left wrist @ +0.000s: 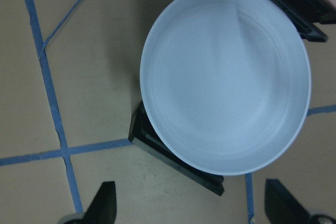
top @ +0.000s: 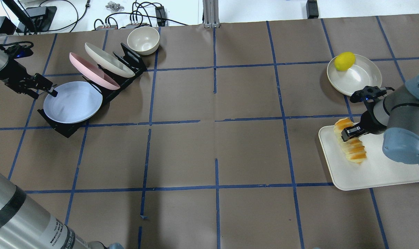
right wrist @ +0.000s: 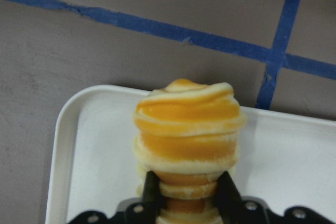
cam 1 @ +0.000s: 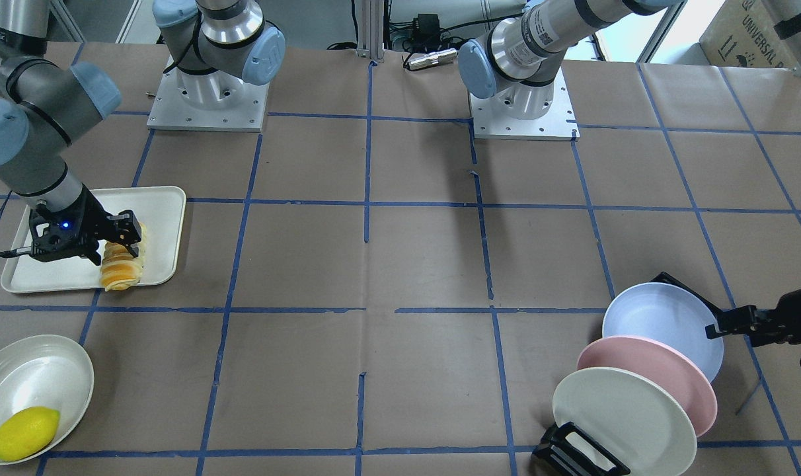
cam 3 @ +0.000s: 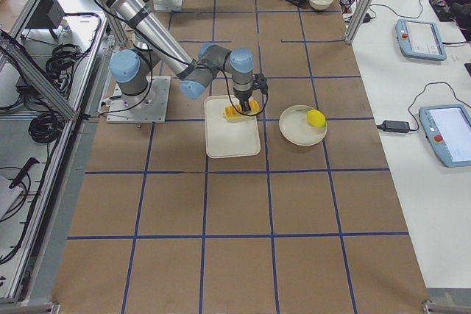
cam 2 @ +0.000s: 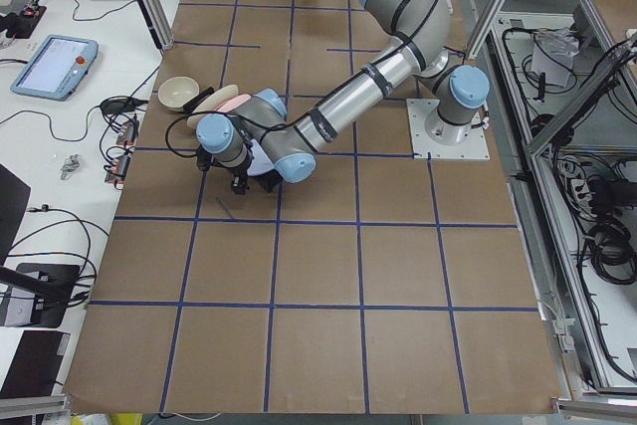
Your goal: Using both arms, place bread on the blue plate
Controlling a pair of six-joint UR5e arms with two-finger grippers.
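Pickup stage: right gripper (top: 349, 133) clamps bread (top: 354, 150), well apart from blue plate (top: 73, 102); left gripper (top: 45, 89), jaws apart, hovers at plate's rim. Next, prob.: lift bread, grip plate.

Bread (right wrist: 186, 124) — near end hidden behind right tool (right wrist: 188, 183), cut off below.

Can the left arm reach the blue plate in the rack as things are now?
Probably yes. The left gripper hangs open just beside the blue plate, which is the end one in the black rack, with nothing between them.
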